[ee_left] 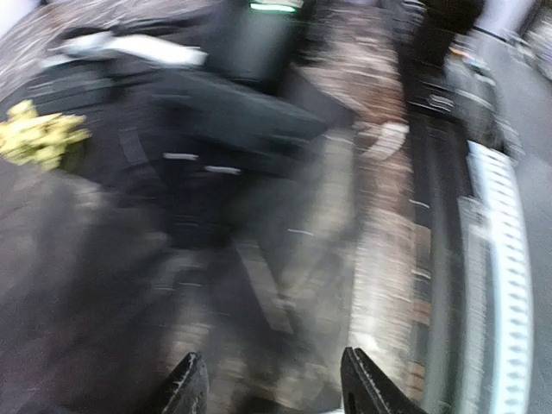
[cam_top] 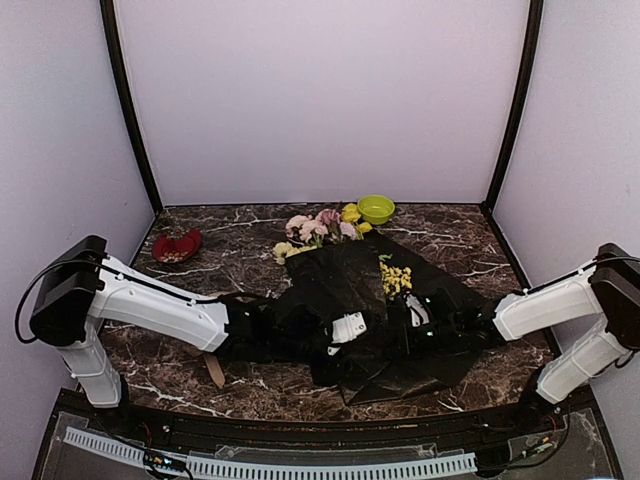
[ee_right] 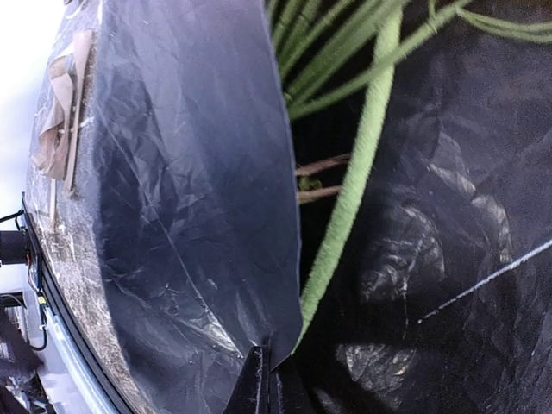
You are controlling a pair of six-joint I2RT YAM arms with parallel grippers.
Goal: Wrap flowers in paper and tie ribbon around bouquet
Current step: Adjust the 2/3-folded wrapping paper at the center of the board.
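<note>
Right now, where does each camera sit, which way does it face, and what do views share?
Top: high behind the bases, facing down at the table; left arm and right arm show.
Left wrist: blurred, facing along the table's near edge; open jaws show.
Right wrist: close over paper and stems; jaws shut on the paper's edge.
Shared: paper, in top and right wrist.

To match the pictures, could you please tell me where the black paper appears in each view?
Top external: paper at the picture's centre.
Left wrist: blurred dark area, lower left.
Right wrist: fills most of the frame, right claw pinching its edge.
Shared landmark: marbled tabletop.
</note>
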